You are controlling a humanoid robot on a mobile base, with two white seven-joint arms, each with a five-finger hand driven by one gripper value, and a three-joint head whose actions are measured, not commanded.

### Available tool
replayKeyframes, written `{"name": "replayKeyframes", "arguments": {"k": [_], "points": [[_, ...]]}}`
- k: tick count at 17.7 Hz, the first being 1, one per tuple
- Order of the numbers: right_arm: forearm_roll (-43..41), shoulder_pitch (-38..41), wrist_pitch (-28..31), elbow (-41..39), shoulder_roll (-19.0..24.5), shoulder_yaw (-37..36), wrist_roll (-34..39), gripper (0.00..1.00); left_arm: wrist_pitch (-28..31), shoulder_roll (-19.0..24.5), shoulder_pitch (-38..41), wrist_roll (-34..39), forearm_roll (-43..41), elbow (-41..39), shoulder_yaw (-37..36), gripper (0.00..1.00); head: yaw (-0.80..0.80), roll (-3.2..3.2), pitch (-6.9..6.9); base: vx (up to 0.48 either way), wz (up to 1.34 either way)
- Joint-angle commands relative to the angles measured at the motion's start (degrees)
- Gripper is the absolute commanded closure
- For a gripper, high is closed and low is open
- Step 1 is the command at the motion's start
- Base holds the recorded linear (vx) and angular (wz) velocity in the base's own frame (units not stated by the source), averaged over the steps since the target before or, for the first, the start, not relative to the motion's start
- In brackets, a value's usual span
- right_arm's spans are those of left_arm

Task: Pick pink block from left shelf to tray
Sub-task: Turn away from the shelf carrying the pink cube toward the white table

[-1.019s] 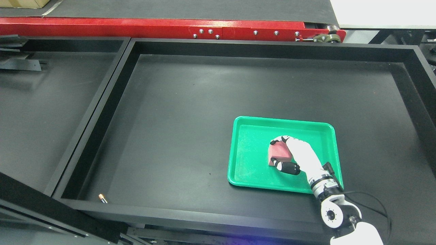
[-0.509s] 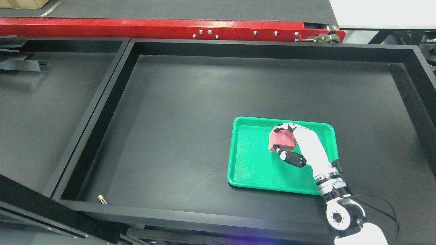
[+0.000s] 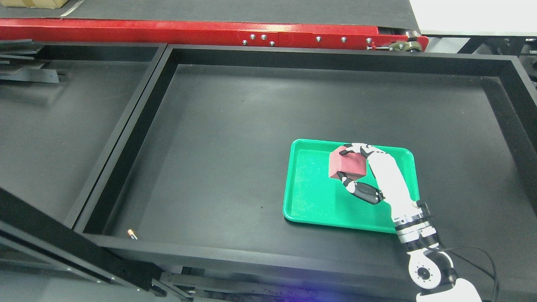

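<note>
A: The right hand (image 3: 364, 174) is closed around the pink block (image 3: 347, 165), fingers over its top and thumb under its near edge; the block sits over the upper middle of the green tray (image 3: 308, 197)

B: So which step is in hand?

A: The lifting, by the look of it; the block is already above the tray, still gripped and on its way up; it hangs clear of the tray floor

B: And what does the next move call for?

A: Keeping the fingers and thumb closed on the block and carrying it on, clear of the tray's rim

B: The surroundings?

A: The tray lies on a large black shelf (image 3: 235, 126) with raised walls; a second black shelf (image 3: 50, 126) adjoins it on the left; a small battery (image 3: 132, 234) lies near the front left corner; a red beam (image 3: 188, 31) runs along the back; the left arm is out of sight
</note>
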Motion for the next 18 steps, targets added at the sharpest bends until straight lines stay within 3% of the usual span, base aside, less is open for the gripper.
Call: {"name": "replayKeyframes", "arguments": {"k": [1, 18], "points": [[-1.18, 0.54, -0.3, -1.1, -1.0, -2.86, -0.04, 0.96, 0.0, 1.0, 1.15, -0.01, 0.0, -1.0, 0.0, 0.0, 0.0, 0.0, 0.0, -0.077, 0.07], [-3.12, 0.89, -2.5, -1.72, -1.0, -2.95, -0.13, 0.95, 0.0, 1.0, 1.15, -0.01, 0.0, -1.0, 0.0, 0.0, 0.0, 0.0, 0.0, -0.148, 0.26]]}}
